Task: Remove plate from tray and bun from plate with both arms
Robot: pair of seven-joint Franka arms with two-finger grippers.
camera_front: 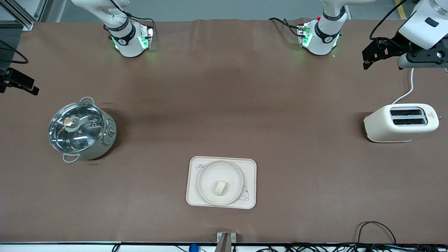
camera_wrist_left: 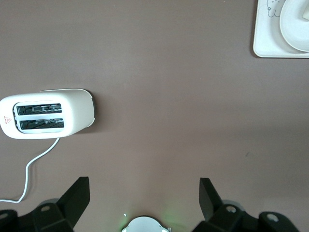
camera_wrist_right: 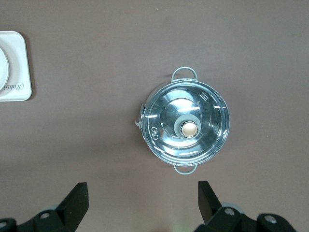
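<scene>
The round cream plate [camera_front: 206, 175] lies on the rectangular cream tray [camera_front: 250, 168] near the front edge, mid-table. The small pale bun [camera_front: 220, 187] rests on the plate. My left gripper [camera_front: 366, 56] hangs high over the left arm's end of the table, above the toaster, open and empty [camera_wrist_left: 145, 198]. Its wrist view shows the tray's corner [camera_wrist_left: 270, 38], the plate [camera_wrist_left: 294, 29] and a sliver of the bun [camera_wrist_left: 306, 14]. My right gripper [camera_front: 21, 85] hangs high over the right arm's end, near the pot, open and empty [camera_wrist_right: 143, 200]. Both are far from the plate.
A steel pot with a glass lid [camera_front: 81, 131] stands toward the right arm's end and shows in the right wrist view [camera_wrist_right: 186, 126], where the tray's corner [camera_wrist_right: 17, 67] also shows. A cream toaster [camera_front: 400, 122] with its cord stands toward the left arm's end [camera_wrist_left: 46, 113].
</scene>
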